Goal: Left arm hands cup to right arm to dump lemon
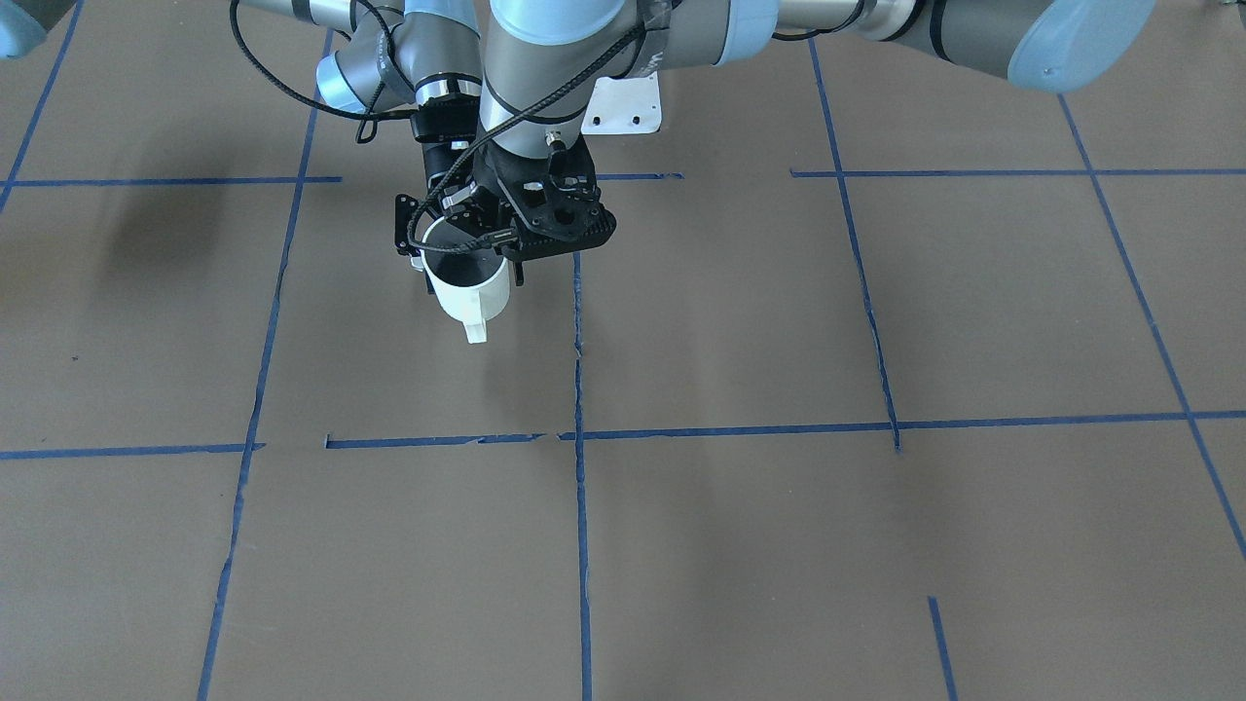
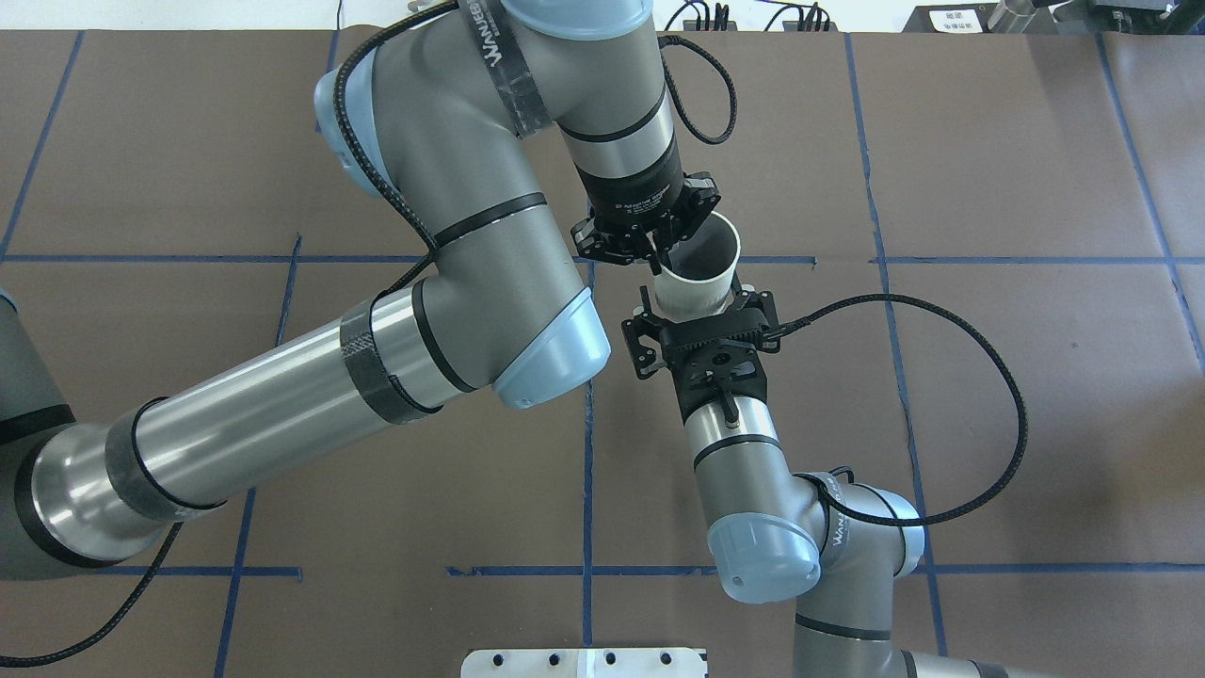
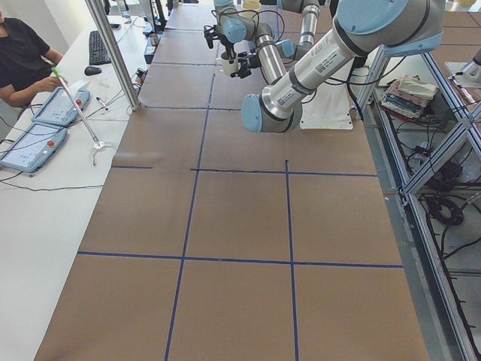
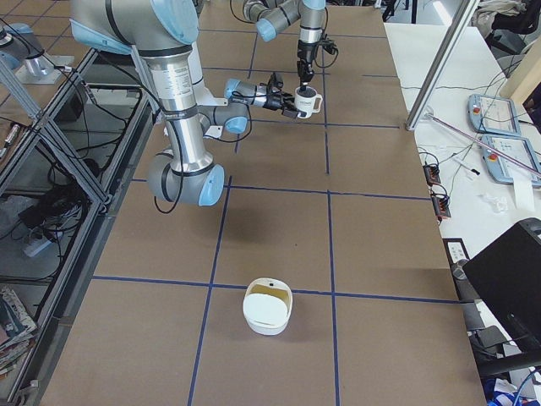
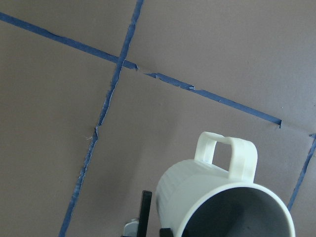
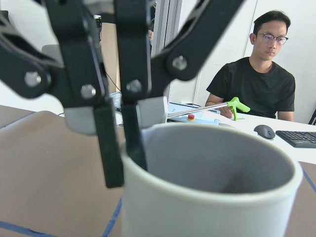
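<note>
I am pinching the cup [image 2: 695, 290] by its rim with my left hand [image 2: 657, 254]. One finger [image 6: 109, 148] is outside the wall and its partner inside, so the hand is narrow on that thin edge. I am holding the cup mouth up, clear above the bench [image 2: 988, 377].

My right hand [image 2: 701, 318] is lying level against the cup's lower body, jaws either side. They are wide open, not clamping it.

I am judging the cup stiff, light and smooth-walled, so it is likely slippery and apt to swing from a rim pinch. The round body below the rim is looking like the surest hold, opposite the handle [image 5: 226, 140], which is pointing away from my right hand.

I am not seeing the lemon in the shadowed inside. If it is there, it is probably loose and will roll on tipping.
</note>
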